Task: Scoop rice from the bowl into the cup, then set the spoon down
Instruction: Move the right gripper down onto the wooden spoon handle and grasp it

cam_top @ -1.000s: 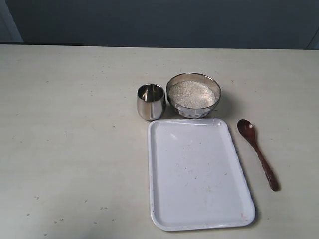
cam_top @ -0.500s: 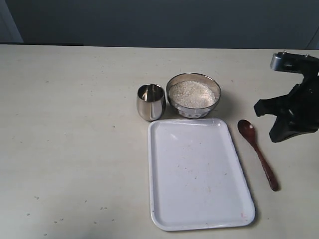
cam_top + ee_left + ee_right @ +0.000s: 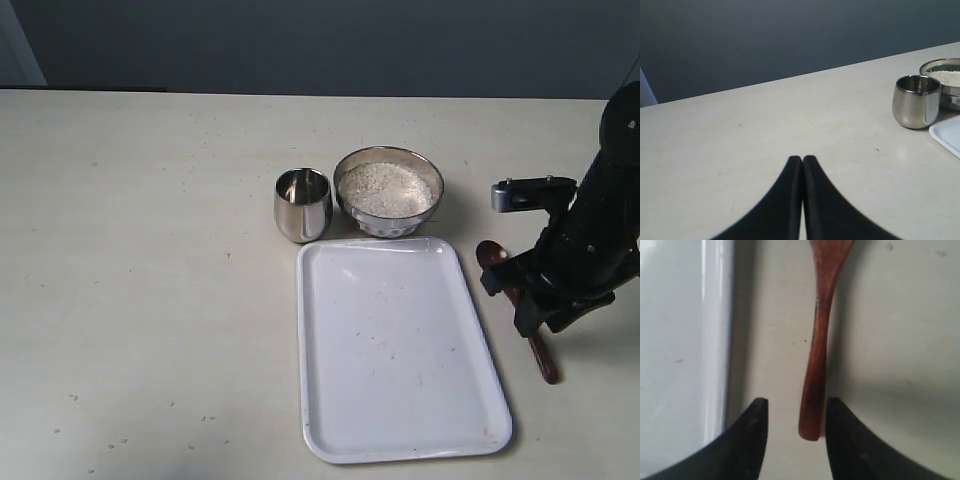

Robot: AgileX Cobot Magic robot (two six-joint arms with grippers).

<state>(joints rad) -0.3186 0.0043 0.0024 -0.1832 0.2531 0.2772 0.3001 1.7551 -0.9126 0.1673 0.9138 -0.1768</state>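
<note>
The dark wooden spoon (image 3: 489, 253) lies on the table right of the white tray (image 3: 400, 350). My right gripper (image 3: 535, 318) is low over its handle and hides the middle of it. In the right wrist view the gripper (image 3: 796, 405) is open, with the end of the spoon (image 3: 819, 350) handle between the fingertips, nearer one finger and not gripped. The steel bowl (image 3: 390, 225) holds rice (image 3: 385, 187), and the steel cup (image 3: 302, 203) stands just left of it. My left gripper (image 3: 802, 159) is shut and empty over bare table, far from the cup (image 3: 915, 101).
The tray's raised rim (image 3: 717, 340) runs close beside the spoon handle. Behind the cup the left wrist view catches the bowl's rim (image 3: 940, 63), the rice (image 3: 949, 77) and a tray corner (image 3: 947, 135). Loose grains dot the table at the front left.
My right arm came into view from the right and dropped down over the spoon's handle. The spoon, the bowl, the cup and the tray have not moved.
</note>
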